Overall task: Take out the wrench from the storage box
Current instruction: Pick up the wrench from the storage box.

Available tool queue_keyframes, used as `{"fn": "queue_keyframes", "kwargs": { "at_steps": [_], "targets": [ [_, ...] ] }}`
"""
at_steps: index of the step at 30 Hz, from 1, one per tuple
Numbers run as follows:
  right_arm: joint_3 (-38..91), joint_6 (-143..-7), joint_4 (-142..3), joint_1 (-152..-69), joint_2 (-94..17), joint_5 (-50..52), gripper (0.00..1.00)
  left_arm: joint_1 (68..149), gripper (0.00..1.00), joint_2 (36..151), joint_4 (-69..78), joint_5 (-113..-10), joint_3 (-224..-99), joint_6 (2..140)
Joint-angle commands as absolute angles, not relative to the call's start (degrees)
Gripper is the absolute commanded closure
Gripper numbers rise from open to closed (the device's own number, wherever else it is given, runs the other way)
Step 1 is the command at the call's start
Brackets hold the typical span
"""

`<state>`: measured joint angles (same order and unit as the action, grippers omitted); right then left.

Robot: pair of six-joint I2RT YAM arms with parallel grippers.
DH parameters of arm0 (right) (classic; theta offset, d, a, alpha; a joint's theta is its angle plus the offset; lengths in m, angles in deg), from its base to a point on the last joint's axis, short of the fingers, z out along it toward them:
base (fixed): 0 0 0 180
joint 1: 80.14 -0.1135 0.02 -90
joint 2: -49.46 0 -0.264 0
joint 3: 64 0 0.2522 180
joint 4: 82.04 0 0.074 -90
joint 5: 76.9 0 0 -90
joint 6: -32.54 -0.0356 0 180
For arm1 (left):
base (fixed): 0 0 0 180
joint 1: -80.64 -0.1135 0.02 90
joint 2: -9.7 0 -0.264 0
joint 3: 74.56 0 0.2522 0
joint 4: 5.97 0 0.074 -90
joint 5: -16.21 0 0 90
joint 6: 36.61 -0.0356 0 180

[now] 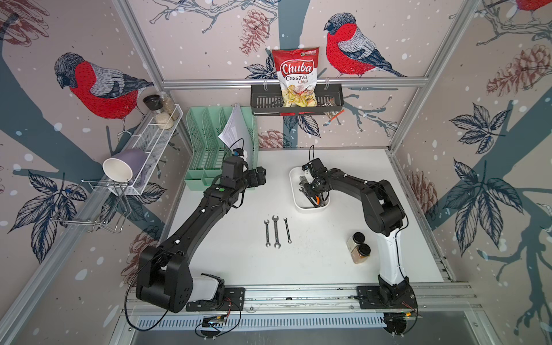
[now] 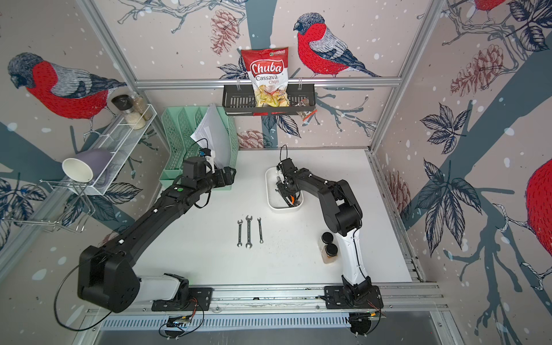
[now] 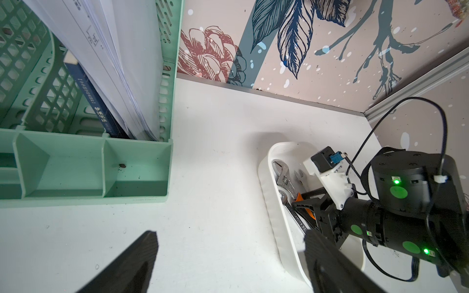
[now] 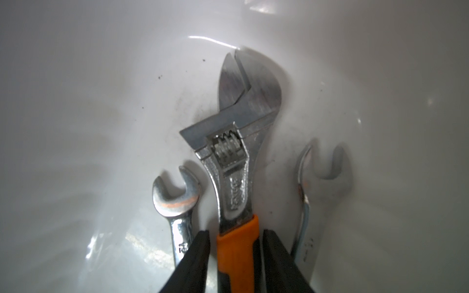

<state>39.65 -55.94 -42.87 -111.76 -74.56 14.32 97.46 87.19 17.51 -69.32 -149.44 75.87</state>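
The adjustable wrench [image 4: 238,142], with a chrome head and an orange handle, lay inside the white storage box [image 1: 295,195], its head toward one rounded end wall. An open-end spanner [image 4: 175,195] lay at one flank of it and a second spanner [image 4: 327,177] at the other, both within the box. The right gripper [image 4: 236,236] reached down into the box. Its fingers [image 4: 195,258] stood narrow, one on each side of the orange handle, with a thin gap visible at one finger. The box sat on the white tabletop [image 1: 328,263] toward the rear. Three further spanners [image 1: 276,231] lay side by side on the tabletop in front of the box, apart from it. The left gripper [image 3: 229,236] hovered over the tabletop near the mint-green file organiser [image 1: 209,143], fingers spread wide with nothing between them.
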Motion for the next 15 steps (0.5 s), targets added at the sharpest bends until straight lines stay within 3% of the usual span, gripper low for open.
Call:
{"fn": "queue_keyframes", "kwargs": {
  "at_steps": [1,11,15],
  "targets": [
    [39.1,-55.8,-41.7,-112.0,-75.2,16.8,0.60,97.4,0.06,87.1,16.8,-68.9,-149.6,75.6],
    [39.6,-57.4,-41.6,-112.8,-75.3,18.4,0.75,97.2,0.06,86.6,16.8,-69.1,-149.5,75.7],
    [40.8,-58.3,-41.2,-113.2,-75.3,19.0,0.76,97.2,0.06,86.3,16.9,-69.2,-149.6,75.8]
  ]
}}
